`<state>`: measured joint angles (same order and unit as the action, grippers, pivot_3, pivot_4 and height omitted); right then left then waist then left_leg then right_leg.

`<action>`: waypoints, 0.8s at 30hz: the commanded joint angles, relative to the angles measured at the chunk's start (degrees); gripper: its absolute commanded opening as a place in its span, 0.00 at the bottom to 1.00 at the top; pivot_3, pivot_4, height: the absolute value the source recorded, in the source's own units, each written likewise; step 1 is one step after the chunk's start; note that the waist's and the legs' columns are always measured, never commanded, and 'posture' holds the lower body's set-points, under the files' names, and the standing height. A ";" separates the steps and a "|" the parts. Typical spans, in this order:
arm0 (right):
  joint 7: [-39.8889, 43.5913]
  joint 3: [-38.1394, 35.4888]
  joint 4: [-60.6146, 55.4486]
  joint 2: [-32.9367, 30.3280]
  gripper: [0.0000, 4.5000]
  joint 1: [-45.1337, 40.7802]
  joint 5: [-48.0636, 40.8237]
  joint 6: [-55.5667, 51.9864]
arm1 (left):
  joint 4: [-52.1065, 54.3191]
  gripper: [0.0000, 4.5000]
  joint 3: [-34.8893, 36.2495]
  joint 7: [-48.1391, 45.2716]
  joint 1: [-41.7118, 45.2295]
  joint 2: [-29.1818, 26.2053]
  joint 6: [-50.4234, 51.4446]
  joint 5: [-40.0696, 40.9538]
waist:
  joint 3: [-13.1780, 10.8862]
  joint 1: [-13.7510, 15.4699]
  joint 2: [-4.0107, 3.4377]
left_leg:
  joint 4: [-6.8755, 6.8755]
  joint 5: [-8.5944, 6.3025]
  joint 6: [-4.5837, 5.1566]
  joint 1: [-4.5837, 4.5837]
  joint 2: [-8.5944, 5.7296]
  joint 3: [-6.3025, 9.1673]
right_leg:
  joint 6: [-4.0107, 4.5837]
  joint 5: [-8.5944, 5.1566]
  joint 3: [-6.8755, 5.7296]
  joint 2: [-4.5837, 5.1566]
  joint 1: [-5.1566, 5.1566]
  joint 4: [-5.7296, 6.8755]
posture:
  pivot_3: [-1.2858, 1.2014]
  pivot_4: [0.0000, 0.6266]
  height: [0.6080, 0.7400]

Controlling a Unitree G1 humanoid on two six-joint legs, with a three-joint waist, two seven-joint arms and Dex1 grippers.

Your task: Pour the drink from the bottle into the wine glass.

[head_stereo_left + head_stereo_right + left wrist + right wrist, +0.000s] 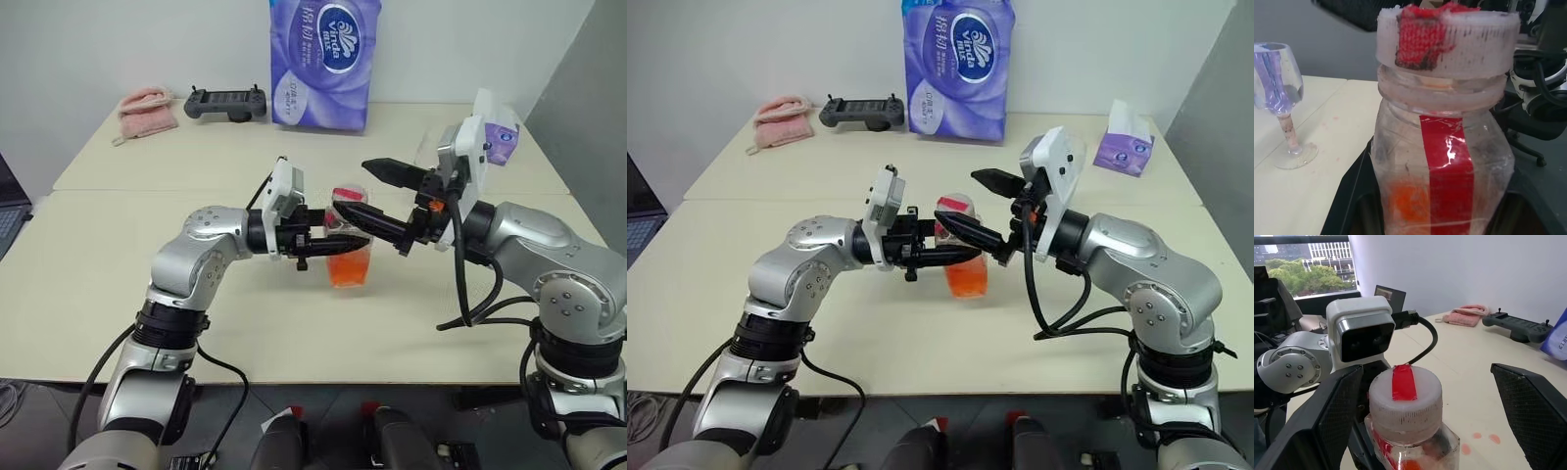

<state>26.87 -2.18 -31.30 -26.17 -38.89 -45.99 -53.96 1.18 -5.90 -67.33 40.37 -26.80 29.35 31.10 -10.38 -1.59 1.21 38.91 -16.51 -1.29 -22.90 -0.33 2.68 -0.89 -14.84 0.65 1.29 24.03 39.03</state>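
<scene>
The bottle point(351, 245) is upright over the middle of the table, with its white cap point(1405, 399) and red patch on top. My left gripper point(328, 240) reaches in level from the left and is shut on the bottle's body. The orange-red drink point(351, 267) fills only the bottle's lower part. My right gripper point(378, 194) is open, with one finger on each side of the cap and neither touching it. The wine glass point(1281, 98) stands upright on the table beyond the bottle, on my right side, with nothing orange-red in its bowl.
At the back of the table stand a purple tissue pack point(325, 61), a black controller point(226, 103) and a pink cloth point(147, 110). A small tissue box point(500, 137) sits at the back right. A laptop edge point(8, 211) shows at the far left.
</scene>
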 commanded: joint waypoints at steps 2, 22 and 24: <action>-0.08 0.97 -1.00 0.09 0.99 -1.13 1.20 2.16 | 1.13 0.40 0.59 -0.53 1.22 0.11 -1.24 0.38 | 0.00 -0.05 0.00 | 0.00 0.00 0.00 0.00 0.01 0.00 | 0.00 0.00 0.00 -0.01 0.01 0.01 | 0.52 0.24 1.00; 1.63 -2.48 -1.73 -5.25 0.99 2.36 -0.70 1.69 | 1.27 0.40 0.55 0.00 0.79 0.38 -1.70 0.22 | 0.00 -0.03 0.00 | -0.01 0.00 0.00 0.00 0.01 0.00 | 0.00 0.00 0.00 -0.02 0.00 0.01 | 0.52 0.24 1.00; 1.62 -2.85 -1.80 -5.84 0.99 2.44 -1.36 1.65 | 1.22 0.40 0.55 -0.05 0.77 0.43 -1.76 0.19 | 0.00 -0.03 0.00 | 0.00 0.00 0.00 0.00 0.01 0.00 | 0.00 0.00 0.00 -0.02 0.00 0.01 | 0.52 0.24 1.00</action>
<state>28.68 -2.42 -31.43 -31.23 -36.38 -46.52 -52.60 1.18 -6.38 -66.95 40.36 -26.61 29.15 30.67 -10.38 -1.62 1.21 38.91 -16.52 -1.28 -22.90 -0.31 2.68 -0.88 -14.84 0.65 1.27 24.03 39.04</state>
